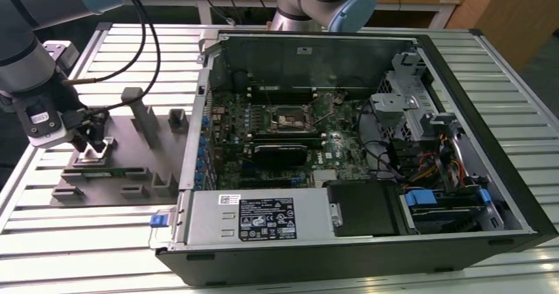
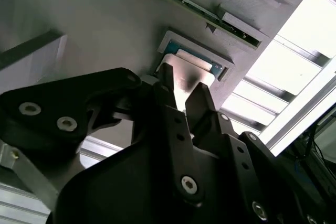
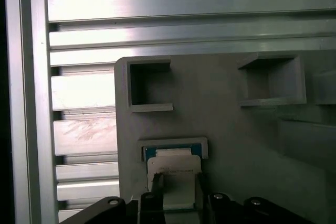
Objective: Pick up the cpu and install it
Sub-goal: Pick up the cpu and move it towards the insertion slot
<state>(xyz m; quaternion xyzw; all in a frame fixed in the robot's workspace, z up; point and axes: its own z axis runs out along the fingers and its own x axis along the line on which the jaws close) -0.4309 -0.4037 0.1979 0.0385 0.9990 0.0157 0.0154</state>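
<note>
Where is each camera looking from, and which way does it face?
Exterior view: high, off the arm, looking down on the open case and grey plate; arm and end effector at the exterior view's left.
Second wrist view: on the arm, looking along the end effector to the cpu.
First wrist view: on the arm, facing the plate; end effector at the cpu.
Both wrist views share the cpu and its nest.

The cpu (image 3: 176, 174) has a pale silver top with a thin blue-green rim; the gripper (image 2: 184, 85) is matt black with silver screw heads. The fixture plate (image 1: 118, 156) is plain grey, on a table (image 1: 52, 241) of bright silver ribbed slats. The computer case (image 1: 349, 268) is black, its motherboard (image 1: 262, 120) dark green, and the arm (image 1: 26, 65) silver-grey with pale blue caps.
</note>
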